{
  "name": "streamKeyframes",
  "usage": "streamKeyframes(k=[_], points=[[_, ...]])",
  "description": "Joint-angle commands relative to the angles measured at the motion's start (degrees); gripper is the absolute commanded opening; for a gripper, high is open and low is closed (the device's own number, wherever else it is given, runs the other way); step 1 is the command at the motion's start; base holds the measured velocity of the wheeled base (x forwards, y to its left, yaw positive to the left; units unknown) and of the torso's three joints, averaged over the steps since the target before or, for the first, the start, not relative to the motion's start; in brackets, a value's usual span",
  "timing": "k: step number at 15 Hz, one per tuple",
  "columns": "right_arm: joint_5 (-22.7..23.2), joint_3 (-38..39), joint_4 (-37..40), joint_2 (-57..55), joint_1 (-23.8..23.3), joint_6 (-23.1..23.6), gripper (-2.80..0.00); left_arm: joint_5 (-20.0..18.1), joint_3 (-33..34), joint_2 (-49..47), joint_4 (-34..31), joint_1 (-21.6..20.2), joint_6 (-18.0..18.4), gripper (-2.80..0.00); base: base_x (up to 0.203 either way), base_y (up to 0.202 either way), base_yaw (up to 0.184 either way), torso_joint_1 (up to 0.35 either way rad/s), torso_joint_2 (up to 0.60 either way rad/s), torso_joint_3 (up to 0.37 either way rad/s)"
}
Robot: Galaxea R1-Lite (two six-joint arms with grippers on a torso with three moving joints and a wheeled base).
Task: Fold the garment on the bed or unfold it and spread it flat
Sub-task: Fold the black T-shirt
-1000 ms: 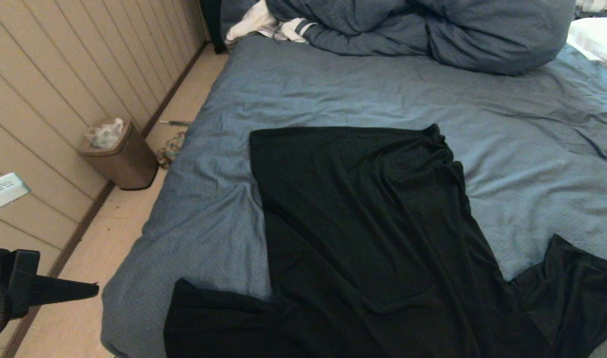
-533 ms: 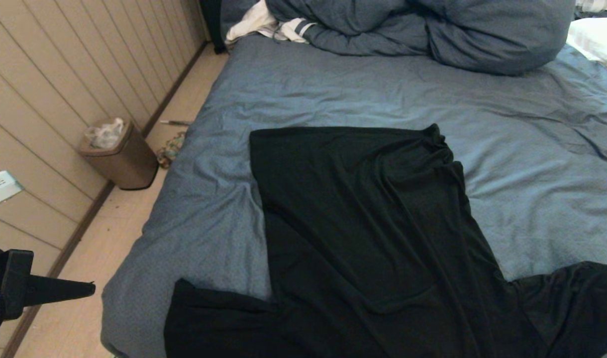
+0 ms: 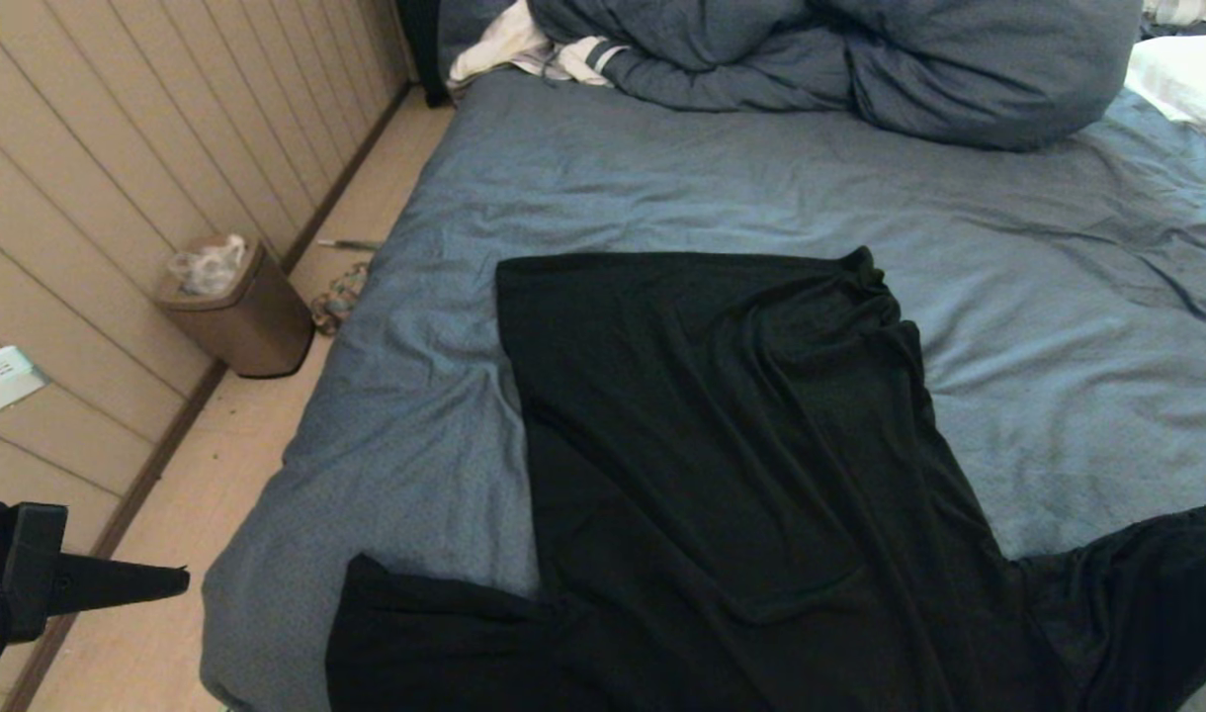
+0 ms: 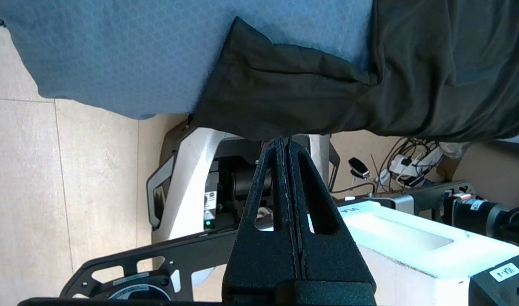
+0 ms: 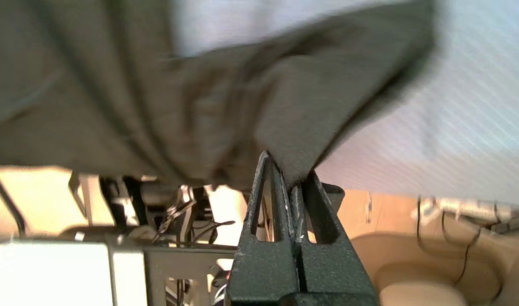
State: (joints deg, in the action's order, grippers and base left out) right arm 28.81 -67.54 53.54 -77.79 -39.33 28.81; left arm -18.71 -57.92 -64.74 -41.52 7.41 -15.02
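Legible text on the white box's label.

A brown bin (image 3: 237, 311) stands on the light floor (image 3: 257, 435) by the wooden wall (image 3: 119, 148).

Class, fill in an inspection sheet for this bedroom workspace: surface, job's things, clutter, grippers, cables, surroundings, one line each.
Surface: bed, wrinkled blue-grey cover.
Job's things: black garment lies spread on the near part, print not visible, sleeves out to both sides.
Clutter: bunched duvet, white striped cloth and white pillow at the far end.
Grippers: left gripper shut, clear of the left sleeve; right gripper shut on the garment's right sleeve.
Cables: tangle by the robot's base.
Surroundings: panelled wall, brown bin on the floor.
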Motion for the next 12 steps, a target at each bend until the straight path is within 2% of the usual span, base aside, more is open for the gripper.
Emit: streamKeyframes(k=[1,7,12], points=[[0.19,0.69,0.76,2.35,6.74,-0.45,-2.8,-0.1,0.12,0.06,-0.23,-0.03,-0.1,-2.8,0.0,0.0,0.0,0.0,0.0,0.0],[-0.27,1.09,4.62,4.98,27.79,-4.05,-2.8,-0.01,0.52,1.15,-0.4,-0.03,-0.1,-2.8,0.0,0.0,0.0,0.0,0.0,0.0],[-3.96,2.13,4.81,4.2,42.34,-5.87,-2.8,-0.25,1.71,1.36,-0.23,-0.03,-0.1,-2.8,0.0,0.0,0.0,0.0,0.0,0.0]])
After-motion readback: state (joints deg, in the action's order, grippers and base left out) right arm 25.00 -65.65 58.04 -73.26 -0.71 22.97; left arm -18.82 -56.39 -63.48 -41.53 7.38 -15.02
